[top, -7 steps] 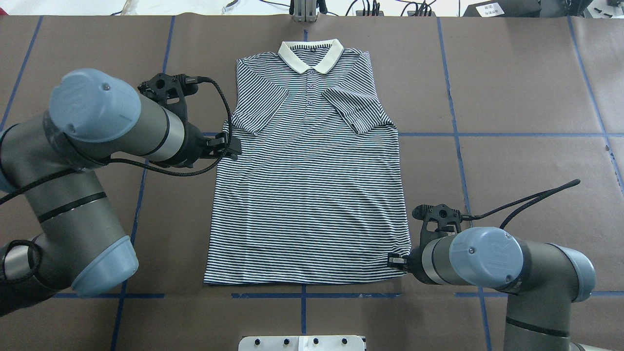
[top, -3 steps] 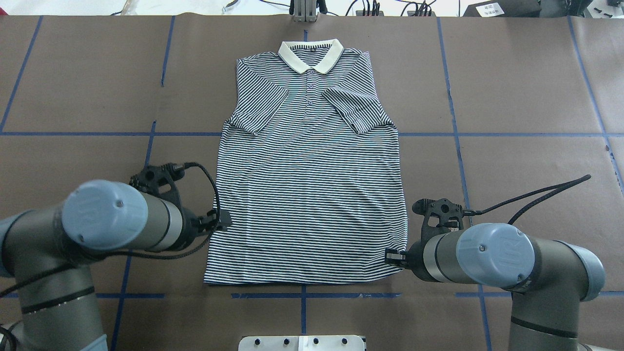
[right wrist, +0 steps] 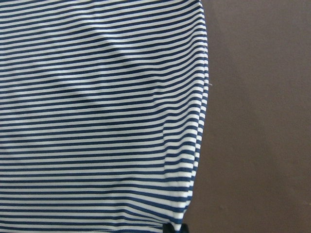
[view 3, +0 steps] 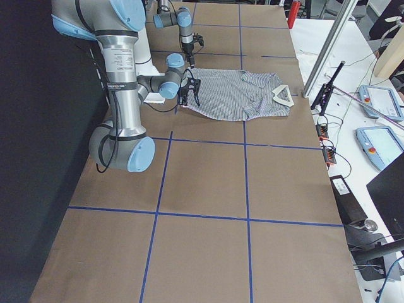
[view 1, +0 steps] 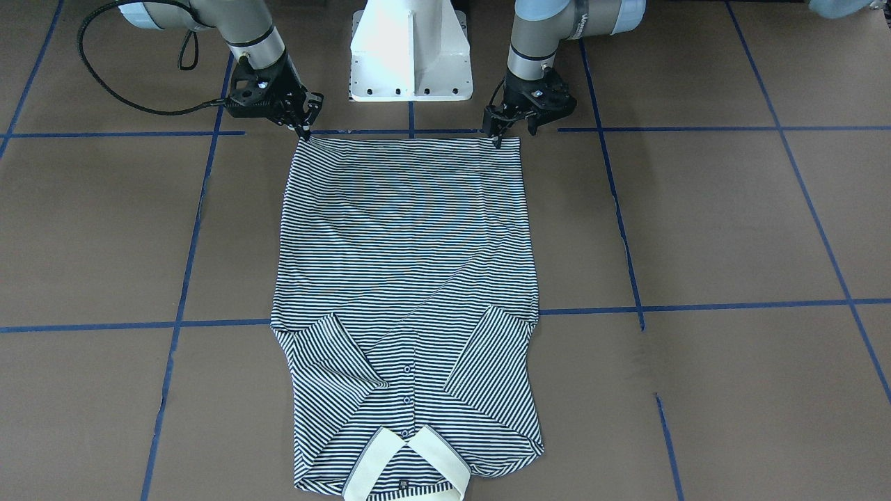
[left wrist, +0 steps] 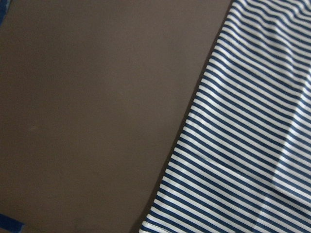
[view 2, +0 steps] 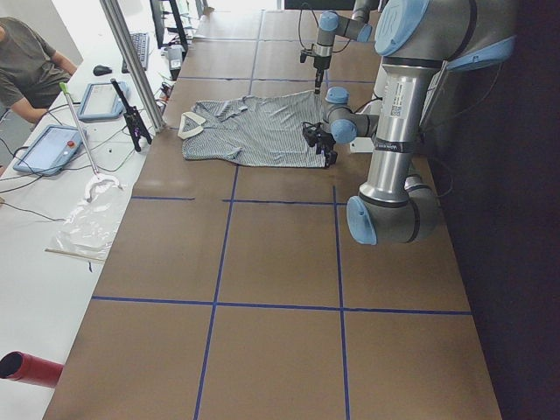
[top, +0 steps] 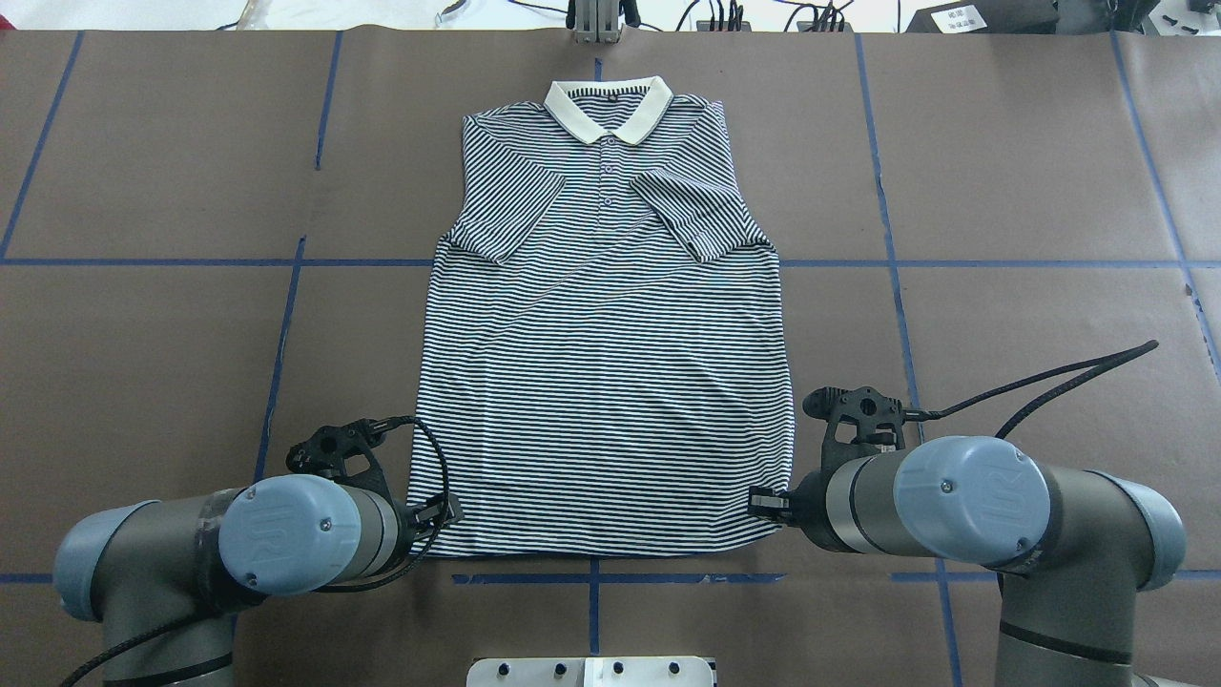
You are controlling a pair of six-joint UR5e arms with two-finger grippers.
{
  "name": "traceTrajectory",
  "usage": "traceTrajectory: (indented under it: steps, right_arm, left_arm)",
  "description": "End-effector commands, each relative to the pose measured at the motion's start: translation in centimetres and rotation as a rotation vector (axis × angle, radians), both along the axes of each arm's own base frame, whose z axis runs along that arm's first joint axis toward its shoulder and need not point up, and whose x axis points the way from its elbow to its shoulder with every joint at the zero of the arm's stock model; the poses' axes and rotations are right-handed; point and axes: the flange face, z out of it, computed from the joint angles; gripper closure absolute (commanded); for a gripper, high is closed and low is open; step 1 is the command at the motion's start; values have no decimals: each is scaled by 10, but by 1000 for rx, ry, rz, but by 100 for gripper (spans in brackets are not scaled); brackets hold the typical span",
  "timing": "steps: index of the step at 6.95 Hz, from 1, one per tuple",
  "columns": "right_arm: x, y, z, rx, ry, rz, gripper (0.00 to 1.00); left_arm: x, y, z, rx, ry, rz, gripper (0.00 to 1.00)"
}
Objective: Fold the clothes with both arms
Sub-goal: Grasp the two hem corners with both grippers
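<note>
Grabbing both hem corners looks like the step in hand. The polo shirt [top: 610, 382] lies flat on the desk [top: 1002, 191], front up, sleeves [top: 496, 215] folded in over the chest. Its hem [view 1: 407, 139] is on the side nearest the white pedestal base [view 1: 411, 56] and its collar [top: 608, 110] on the side farthest from it. The left pincer [view 1: 495, 136] sits at one hem corner just in front of the base, fingers apart, not clamped. The right pincer [view 1: 303, 129] is at the other hem corner, tips at the cloth edge, clamped on it. To do it well: go low to the desk, catch both fabric layers at each corner, close both sides before any lift. Then raise evenly and carry the hem away from the base toward the collar, taut and level. Likely risks: top layer only, or dragging the shirt askew.
</note>
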Motion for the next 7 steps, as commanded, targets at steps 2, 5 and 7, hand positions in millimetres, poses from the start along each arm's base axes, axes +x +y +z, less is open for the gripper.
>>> traceTrajectory:
  steps: [2,5,7]
  right_arm:
    - [3,-4,-1,-4,-5,2,100]
    - [6,-5,-3,-3,-9,5,100]
    - [8,-6,-5,-3,-12,7,100]
  left_arm:
    - [4,-1,8,2,-19,-11,24]
    - [13,2,16,-5,-35,-2,49]
    - [9,2,1,-1,-6,1,82]
